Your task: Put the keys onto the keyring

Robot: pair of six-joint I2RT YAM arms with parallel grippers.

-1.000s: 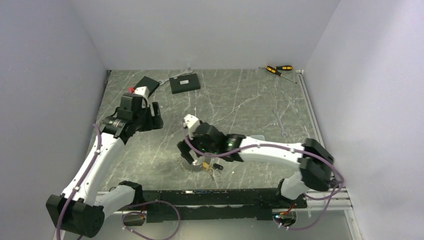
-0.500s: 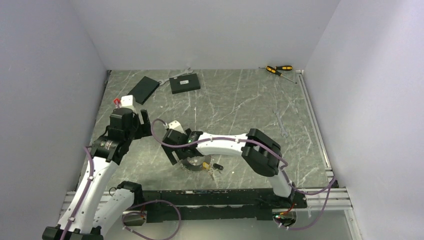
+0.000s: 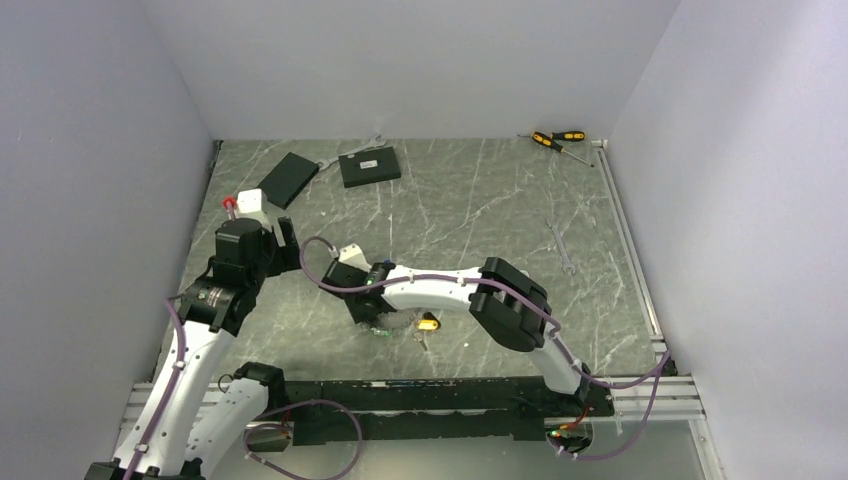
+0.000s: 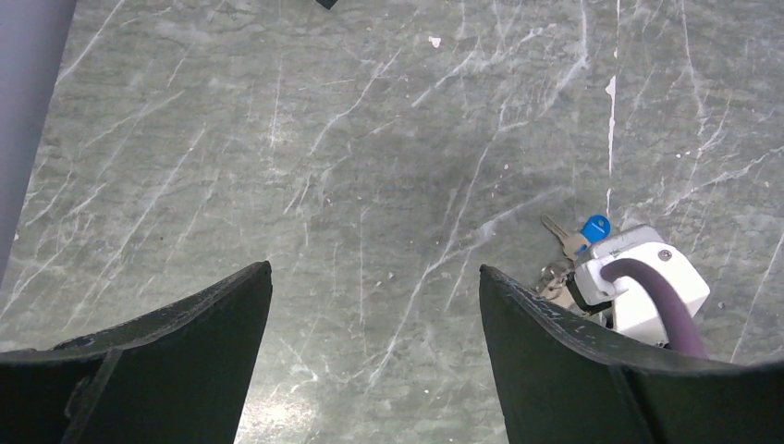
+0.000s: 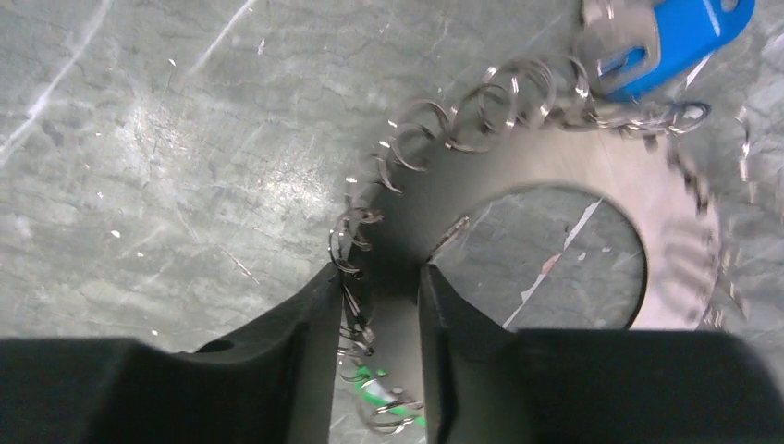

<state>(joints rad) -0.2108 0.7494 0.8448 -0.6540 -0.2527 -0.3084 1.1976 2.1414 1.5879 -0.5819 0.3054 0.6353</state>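
In the right wrist view the keyring (image 5: 518, 162) is a wide dark grey ring lying on the table, its rim hung with small wire loops. My right gripper (image 5: 379, 273) straddles its band, one finger outside the rim and one in the hole, pressed onto it. A blue key (image 5: 670, 37) hangs at the ring's far side and a green key (image 5: 384, 398) lies between my fingers. From above, the right gripper (image 3: 365, 308) sits on the keyring (image 3: 388, 326), with a yellow key (image 3: 428, 322) beside it. My left gripper (image 4: 374, 277) hovers open over bare table, to the left of the blue key (image 4: 596, 227).
Two flat black boxes (image 3: 288, 178) (image 3: 368, 167) lie at the back left, with a wrench (image 3: 372, 142) behind them. Yellow-and-black screwdrivers (image 3: 558, 140) lie at the back right and another wrench (image 3: 562, 248) at the right. White walls enclose the table.
My right arm came down, and its jaws closed from wide open onto the keyring's band. The left arm drew back toward the near left.
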